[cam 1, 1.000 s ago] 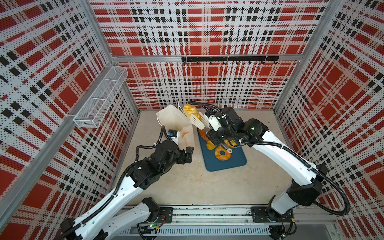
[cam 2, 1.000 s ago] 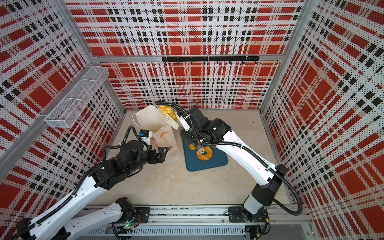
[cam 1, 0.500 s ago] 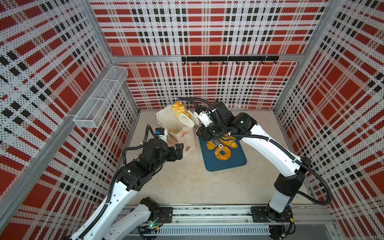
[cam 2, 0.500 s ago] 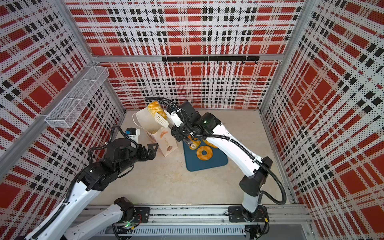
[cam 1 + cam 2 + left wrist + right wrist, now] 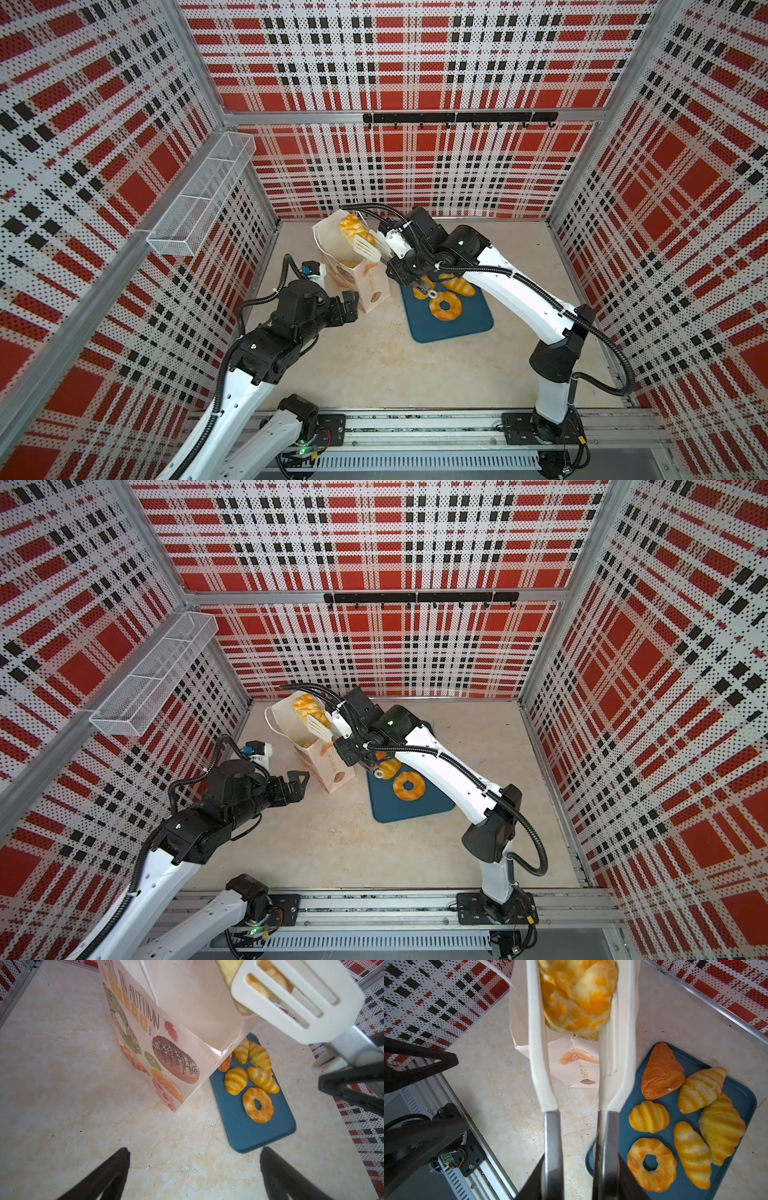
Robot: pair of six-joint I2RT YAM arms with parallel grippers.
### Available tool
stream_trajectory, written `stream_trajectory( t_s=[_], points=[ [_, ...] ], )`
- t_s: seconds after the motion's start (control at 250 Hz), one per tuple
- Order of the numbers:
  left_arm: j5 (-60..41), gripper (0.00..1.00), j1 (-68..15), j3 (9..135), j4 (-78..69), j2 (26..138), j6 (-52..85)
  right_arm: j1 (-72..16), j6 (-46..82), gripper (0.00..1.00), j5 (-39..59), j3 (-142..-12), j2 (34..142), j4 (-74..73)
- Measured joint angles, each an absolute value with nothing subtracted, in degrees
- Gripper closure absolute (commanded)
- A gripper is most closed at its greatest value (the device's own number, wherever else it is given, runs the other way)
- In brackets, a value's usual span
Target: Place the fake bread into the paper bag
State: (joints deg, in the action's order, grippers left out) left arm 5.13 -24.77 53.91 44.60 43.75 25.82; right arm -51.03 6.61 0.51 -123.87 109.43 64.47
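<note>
Right wrist view: right pincer [image 5: 579,1184] gripped tongs [image 5: 542,1068], which pinched one fake bread [image 5: 577,995] at the mouth of the paper bag [image 5: 577,1068]. Left pincer [image 5: 194,1150] stood wide, empty, apart from the bag. Risk: unbraced bag could tip if tongs snagged its rim.

Both top views are brightly, evenly lit from overhead; faint shadows are cast on the table [image 5: 374,353]. The plaid walls [image 5: 83,166] are stretched toward 9 and 3 o'clock. In the right wrist view the tongs [image 5: 538,1043] and the fake bread [image 5: 575,995] held in them are blurred.
</note>
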Motion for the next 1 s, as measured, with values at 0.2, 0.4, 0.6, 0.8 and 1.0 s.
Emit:
stream_trajectory(
  t_s=[0.2, 0.4, 0.6, 0.8, 1.0],
  points=[
    [5.1, 0.01, -25.3, 53.3, 44.7, 43.7, 26.5, -51.0, 6.6, 0.57, -0.8, -125.6, 110.6, 64.8],
    [8.9, 0.01, -31.3, 53.4, 44.7, 45.2, 26.7, -51.0, 6.6, 0.55, -1.4, -126.9, 111.1, 65.8],
    [11.5, 0.01, -35.0, 53.4, 44.9, 47.6, 27.0, -51.0, 6.7, 0.43, -1.6, -128.7, 112.2, 66.9],
    [12.1, 0.01, -35.3, 53.4, 44.8, 46.9, 27.6, -51.0, 6.6, 0.40, -2.0, -128.6, 112.2, 67.1],
    [13.4, 0.01, -38.1, 53.4, 44.6, 47.2, 28.8, -51.0, 6.6, 0.40, -2.9, -128.2, 112.0, 67.0]
  ],
)
